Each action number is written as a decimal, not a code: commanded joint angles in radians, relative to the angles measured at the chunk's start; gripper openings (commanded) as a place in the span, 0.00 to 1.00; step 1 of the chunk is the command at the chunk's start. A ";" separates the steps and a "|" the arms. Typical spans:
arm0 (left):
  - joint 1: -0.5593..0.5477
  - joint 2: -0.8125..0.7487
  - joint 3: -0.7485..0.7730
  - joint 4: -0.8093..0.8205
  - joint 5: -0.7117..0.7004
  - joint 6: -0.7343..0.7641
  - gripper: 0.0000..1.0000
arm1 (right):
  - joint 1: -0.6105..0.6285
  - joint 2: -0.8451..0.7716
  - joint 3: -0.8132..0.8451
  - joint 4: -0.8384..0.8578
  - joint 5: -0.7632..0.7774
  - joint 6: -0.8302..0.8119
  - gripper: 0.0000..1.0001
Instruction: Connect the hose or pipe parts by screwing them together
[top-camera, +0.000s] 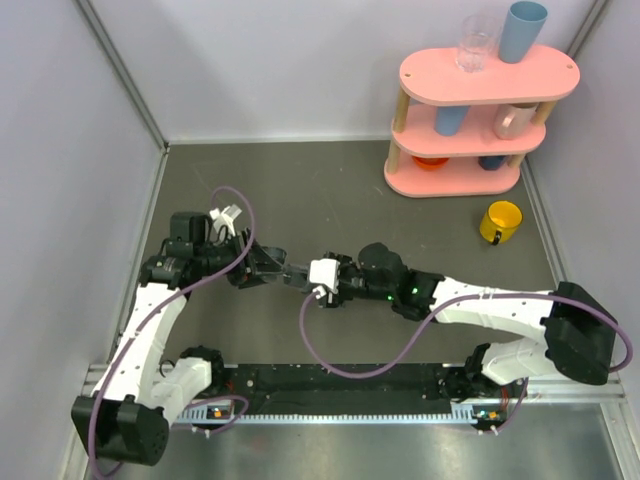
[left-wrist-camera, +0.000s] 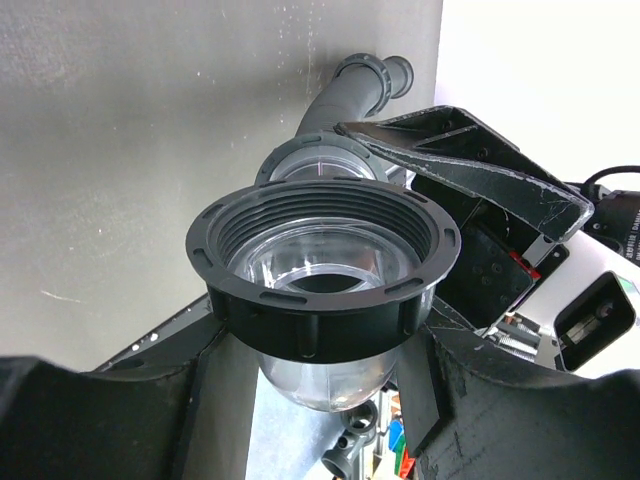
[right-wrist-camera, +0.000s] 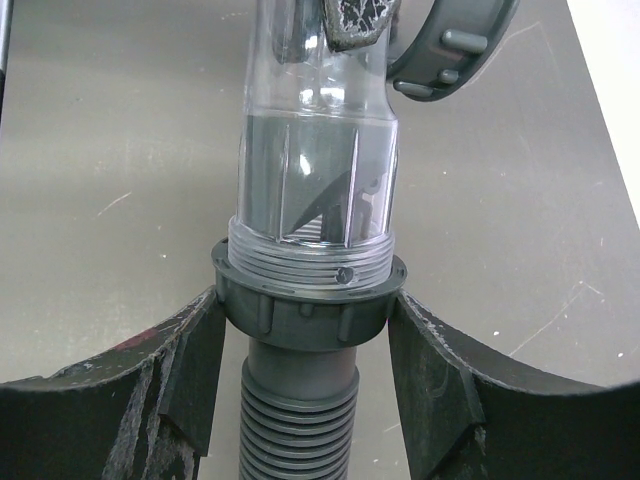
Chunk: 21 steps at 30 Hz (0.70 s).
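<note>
The left pincer (left-wrist-camera: 322, 345) is clamped on a black threaded ring (left-wrist-camera: 330, 322) that sits around a clear bowl (left-wrist-camera: 320, 385). To its right, the right pincer (right-wrist-camera: 307, 305) presses both fingers against a grey ring nut (right-wrist-camera: 305, 318) at the foot of a clear tube (right-wrist-camera: 318, 150). A ribbed hose (right-wrist-camera: 297, 420) leaves just below that tube, above the table (right-wrist-camera: 120, 150).

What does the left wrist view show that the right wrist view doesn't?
Left wrist only: the open mouth of a black threaded ring, with a clear bowl under it, pinched between the left fingers. Right wrist only: a ribbed hose running into a grey ring nut at a clear tube, the right fingers flanking that nut. Both: the grey table behind, and fingers closed on a ring-shaped part.
</note>
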 joint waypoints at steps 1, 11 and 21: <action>-0.004 0.020 -0.017 0.169 0.124 0.081 0.00 | 0.020 0.021 0.071 -0.085 -0.149 -0.036 0.15; -0.051 -0.091 -0.125 0.425 0.149 0.158 0.00 | -0.035 -0.012 0.163 -0.240 -0.372 -0.024 0.13; -0.073 -0.109 -0.220 0.674 0.276 0.020 0.00 | -0.103 -0.009 0.179 -0.296 -0.492 -0.028 0.08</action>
